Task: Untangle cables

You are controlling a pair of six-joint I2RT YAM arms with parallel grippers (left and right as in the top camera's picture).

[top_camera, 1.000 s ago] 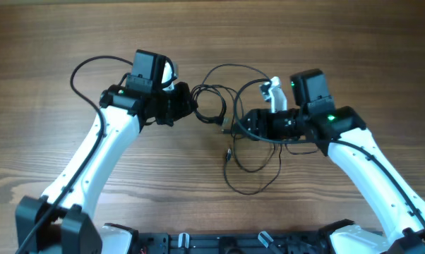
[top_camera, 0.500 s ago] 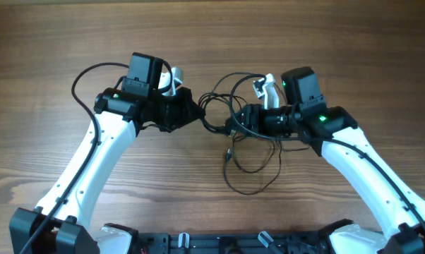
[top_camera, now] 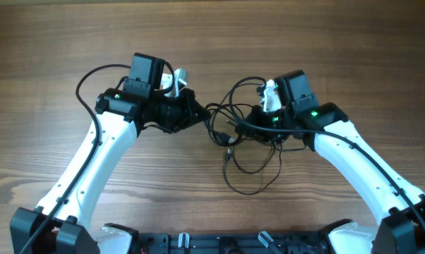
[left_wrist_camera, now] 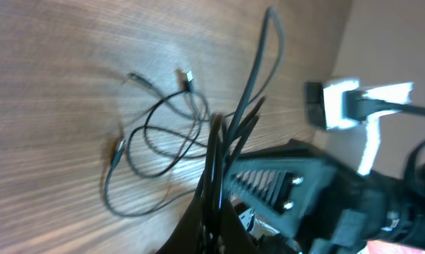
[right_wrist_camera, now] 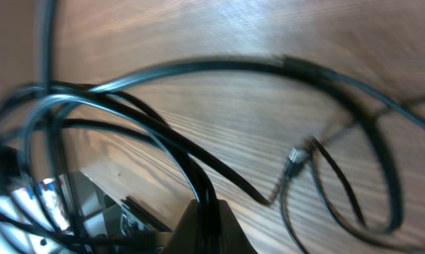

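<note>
Cables [top_camera: 223, 132] were clamped by left gripper [top_camera: 193, 113] and right gripper [top_camera: 252, 121] (jaws closed tight on them). Passing the cables from the left gripper to the right was presumably intended.

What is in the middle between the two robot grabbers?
A tangled bunch of thin black cables runs from the left gripper to the right gripper, over the brown wooden table. The overhead view shows it.
</note>
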